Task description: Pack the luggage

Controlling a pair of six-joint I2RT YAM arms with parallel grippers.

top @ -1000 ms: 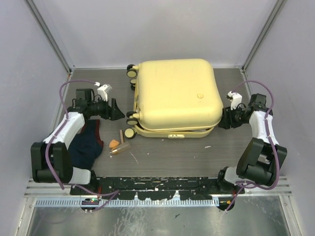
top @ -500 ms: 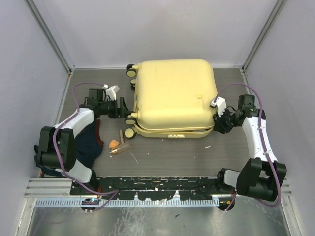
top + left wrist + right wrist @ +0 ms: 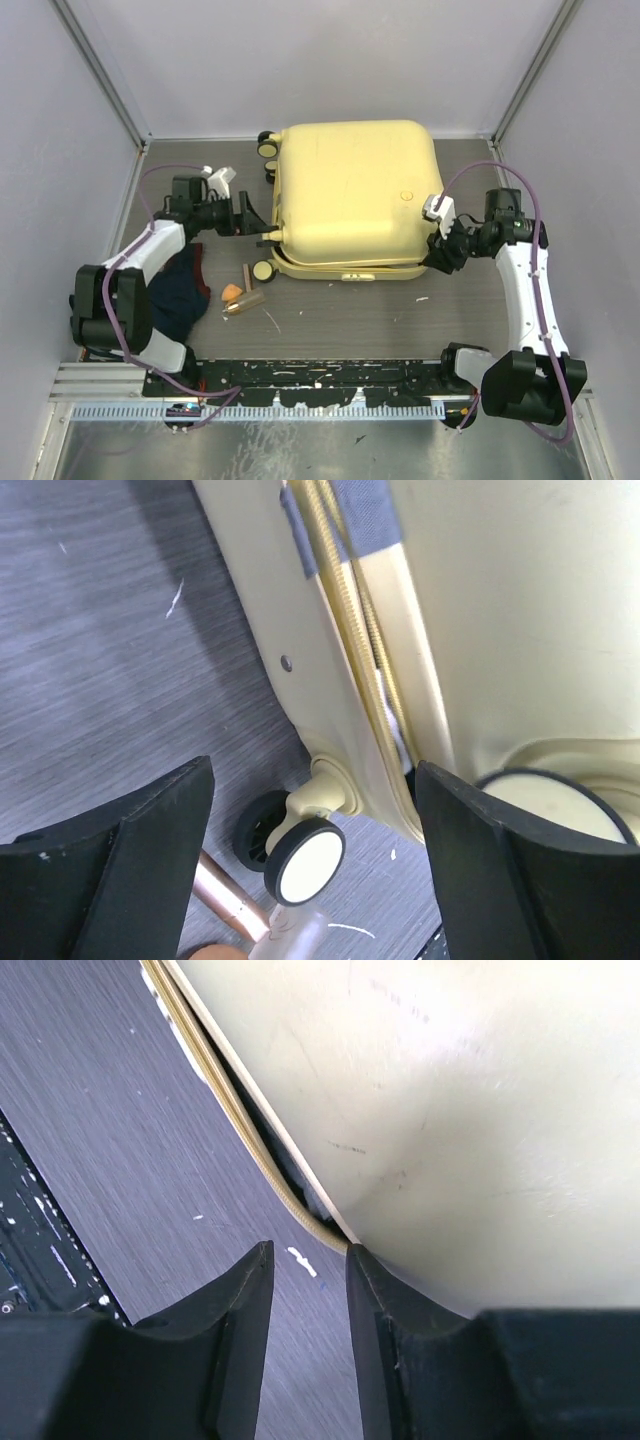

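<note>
As both arms have moved in from the sides, left gripper [image 3: 250,214] sits spread wide beside the wheels [image 3: 263,270]. The luggage [image 3: 355,190] lies flat mid-table [image 3: 340,320], seam ajar. Right gripper [image 3: 437,256], narrowly parted, meets its near-right corner. Likely opening its jaws.

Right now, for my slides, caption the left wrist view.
Open left hand frames the luggage seam above a wheel.
</note>
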